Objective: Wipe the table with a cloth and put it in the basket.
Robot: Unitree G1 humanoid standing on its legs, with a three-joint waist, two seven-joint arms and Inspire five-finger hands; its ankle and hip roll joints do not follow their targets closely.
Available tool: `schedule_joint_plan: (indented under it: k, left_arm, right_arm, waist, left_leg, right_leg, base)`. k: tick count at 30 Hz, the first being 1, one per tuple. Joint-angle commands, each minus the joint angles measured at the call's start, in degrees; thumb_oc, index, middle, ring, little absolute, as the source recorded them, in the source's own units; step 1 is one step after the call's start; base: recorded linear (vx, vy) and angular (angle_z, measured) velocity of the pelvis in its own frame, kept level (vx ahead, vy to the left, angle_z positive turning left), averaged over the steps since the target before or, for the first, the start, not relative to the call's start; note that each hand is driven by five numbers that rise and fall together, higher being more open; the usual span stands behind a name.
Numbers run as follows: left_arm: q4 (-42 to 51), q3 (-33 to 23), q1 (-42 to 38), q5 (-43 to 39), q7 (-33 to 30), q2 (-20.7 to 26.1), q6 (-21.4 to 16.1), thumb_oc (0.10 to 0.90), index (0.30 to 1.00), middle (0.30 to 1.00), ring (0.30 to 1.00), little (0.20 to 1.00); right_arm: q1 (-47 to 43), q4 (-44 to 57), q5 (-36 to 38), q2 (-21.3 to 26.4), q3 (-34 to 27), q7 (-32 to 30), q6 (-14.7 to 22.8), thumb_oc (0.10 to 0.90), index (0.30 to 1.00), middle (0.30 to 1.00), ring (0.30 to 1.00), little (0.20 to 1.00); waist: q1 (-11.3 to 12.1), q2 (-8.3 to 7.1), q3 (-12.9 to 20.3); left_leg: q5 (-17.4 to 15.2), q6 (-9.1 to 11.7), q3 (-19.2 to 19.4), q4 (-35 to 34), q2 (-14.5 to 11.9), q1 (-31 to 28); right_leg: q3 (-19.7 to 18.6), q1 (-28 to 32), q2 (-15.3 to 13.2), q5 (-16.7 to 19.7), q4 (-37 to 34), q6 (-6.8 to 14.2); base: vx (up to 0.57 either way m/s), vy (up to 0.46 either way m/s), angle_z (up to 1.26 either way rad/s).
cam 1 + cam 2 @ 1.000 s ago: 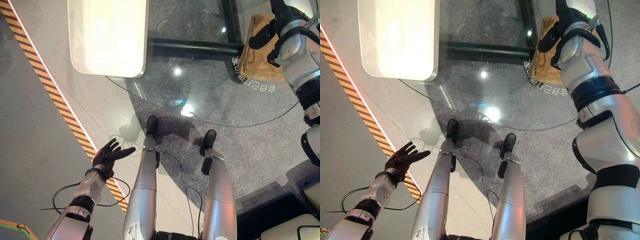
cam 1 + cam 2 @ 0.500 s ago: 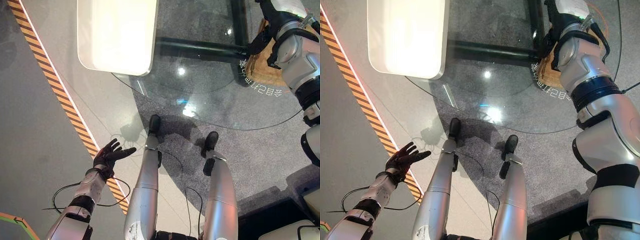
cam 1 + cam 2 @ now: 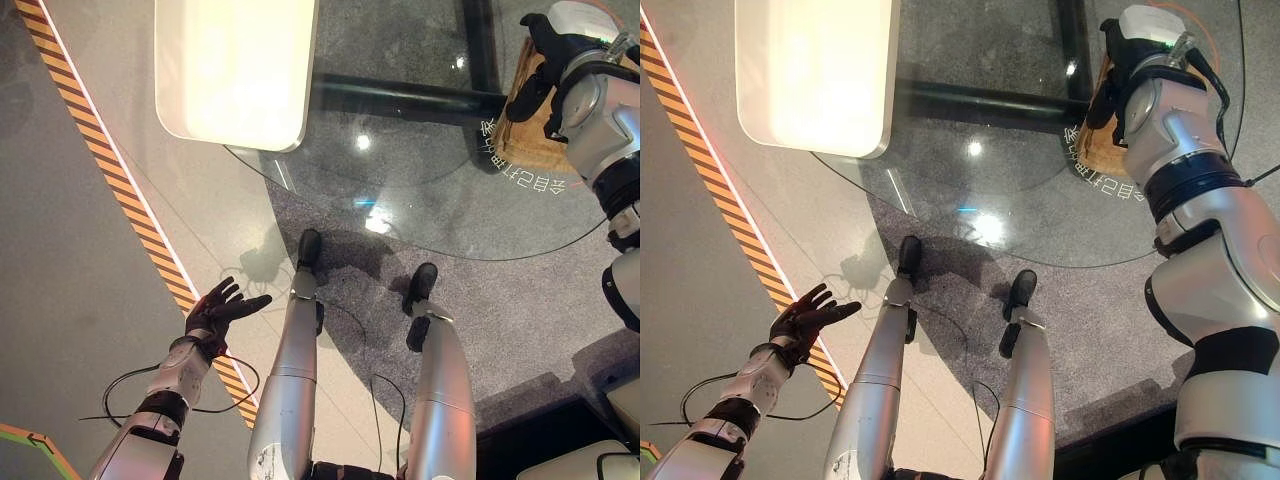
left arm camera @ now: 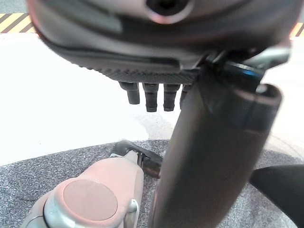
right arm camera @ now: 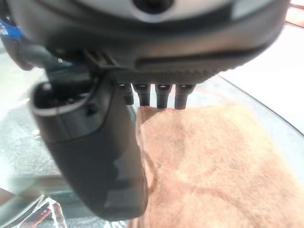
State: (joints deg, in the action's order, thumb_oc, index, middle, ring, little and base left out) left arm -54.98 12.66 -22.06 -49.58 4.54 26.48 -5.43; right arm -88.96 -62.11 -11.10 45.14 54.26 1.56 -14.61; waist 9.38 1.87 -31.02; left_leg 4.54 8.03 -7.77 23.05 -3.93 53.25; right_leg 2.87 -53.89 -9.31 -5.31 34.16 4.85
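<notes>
Cloth (image 5: pixel 213 161) on glass table (image 3: pixel 420 180)

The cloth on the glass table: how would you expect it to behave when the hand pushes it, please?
The cloth lies flat with a fuzzy nap, so it is probably floppy and light. On the smooth glass table it should slide easily, perhaps bunching under the right hand.

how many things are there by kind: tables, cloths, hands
tables: 1, a round glass table
cloths: 1, a tan cloth lying on the table under the right hand
hands: 2, left hand open over the floor, right hand over the cloth
white slab: 1, at the table's far left edge
total: 5
</notes>
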Motion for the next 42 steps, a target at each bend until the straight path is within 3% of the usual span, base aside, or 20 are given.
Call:
schedule_joint_plan:
  k: [1,23,42]
  left_arm:
    - [-0.14,-0.18,5.08,1.35,0.14,3.27,-1.21,0.800,0.900,0.900,0.900,0.900]
    - [-0.41,0.57,4.39,0.78,-0.01,3.33,-1.08,0.800,0.900,0.900,0.900,0.900]
    - [-0.19,1.06,4.20,-0.22,0.29,3.77,-1.34,0.800,0.900,0.900,0.900,0.900]
  right_arm:
    - [-7.53,-1.98,-0.34,4.02,1.92,-1.95,-2.38,0.800,0.900,0.900,0.900,0.900]
    - [-6.40,-6.87,1.26,4.09,0.14,-2.86,-2.20,0.800,0.900,0.900,0.900,0.900]
    - [-8.00,-6.16,-6.72,4.12,3.72,-5.75,-0.11,0.800,0.900,0.900,0.900,0.900]
  waist:
    - [0.00,2.41,1.23]
    - [-0.11,3.27,1.23]
    - [-0.10,3.46,1.23]
  left_leg:
    - [-4.03,-6.48,1.94,2.52,6.30,1.40]
    - [-3.68,-6.61,2.24,2.51,6.41,2.31]
    - [-3.25,-6.57,2.17,1.97,6.33,3.10]
  right_leg:
    - [5.41,-0.09,4.30,0.16,-2.14,-3.83]
    - [5.22,-1.47,3.89,0.80,-1.99,-3.66]
    - [5.34,-2.36,3.91,1.05,-2.19,-3.58]
  base:
    - [0.00,0.000,0.00]
    - [0.00,0.000,0.00]
    - [0.00,0.000,0.00]
